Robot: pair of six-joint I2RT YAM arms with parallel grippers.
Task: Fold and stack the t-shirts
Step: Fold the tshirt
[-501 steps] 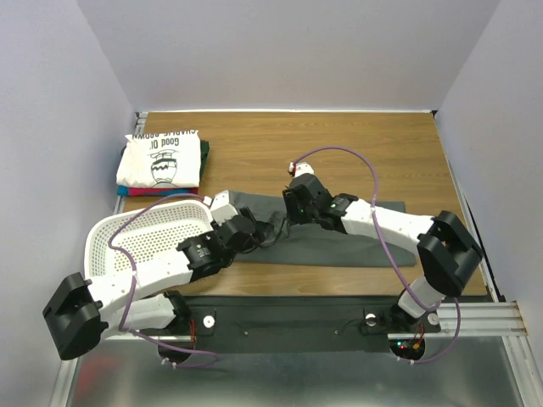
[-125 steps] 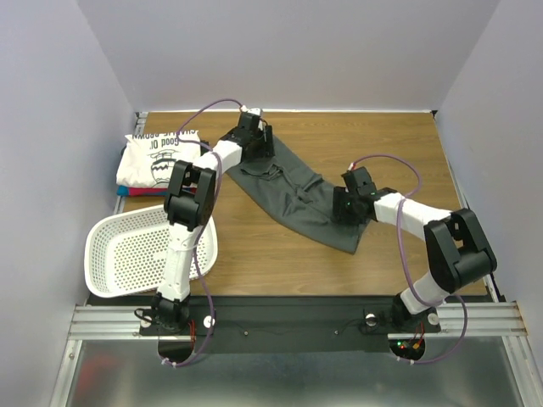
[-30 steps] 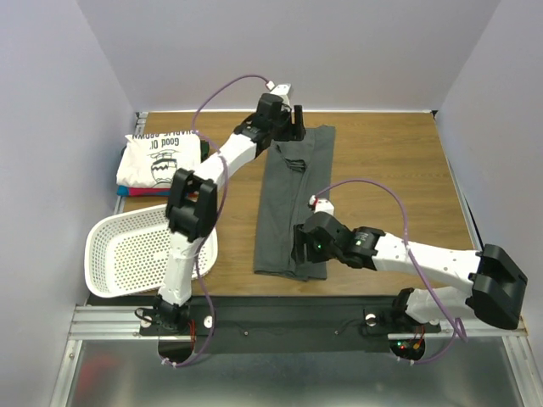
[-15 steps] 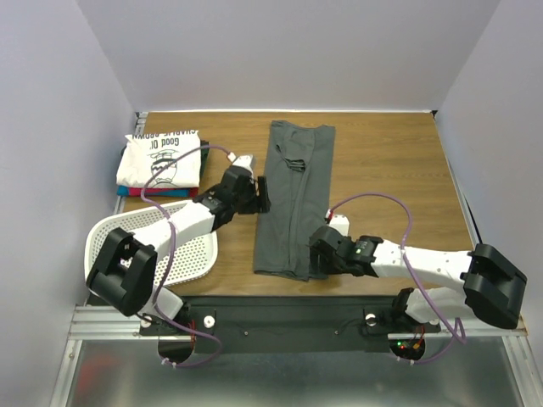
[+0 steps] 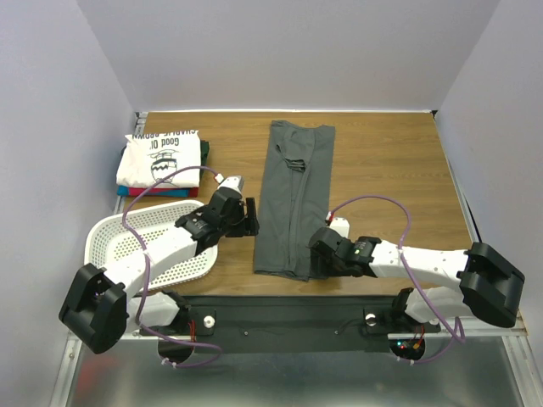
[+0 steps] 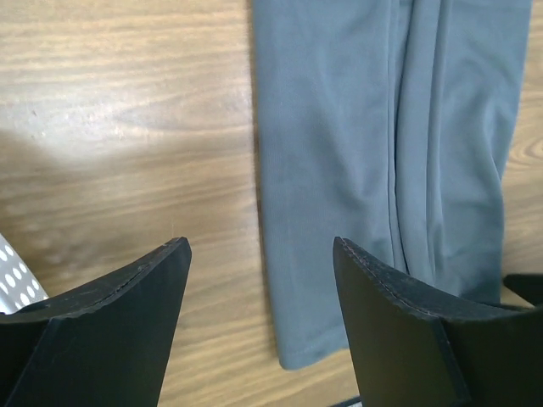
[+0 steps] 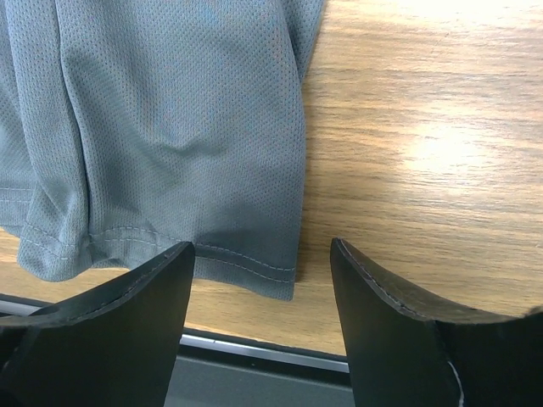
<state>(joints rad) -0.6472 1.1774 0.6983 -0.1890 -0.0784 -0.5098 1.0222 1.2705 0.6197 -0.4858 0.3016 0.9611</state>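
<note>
Overhead, the charcoal-grey t-shirt (image 5: 293, 199) lies as a long narrow strip on the table (image 5: 390, 161), the stack of folded tees (image 5: 161, 161) far left behind the white basket (image 5: 144, 246). Left wrist view: the left gripper (image 5: 248, 218) has its 2 fingers spread and empty over bare wood just beside the strip's left edge. Right wrist view: the right gripper (image 5: 321, 254) is spread too, holding nothing, above the strip's near hemmed corner.
</note>
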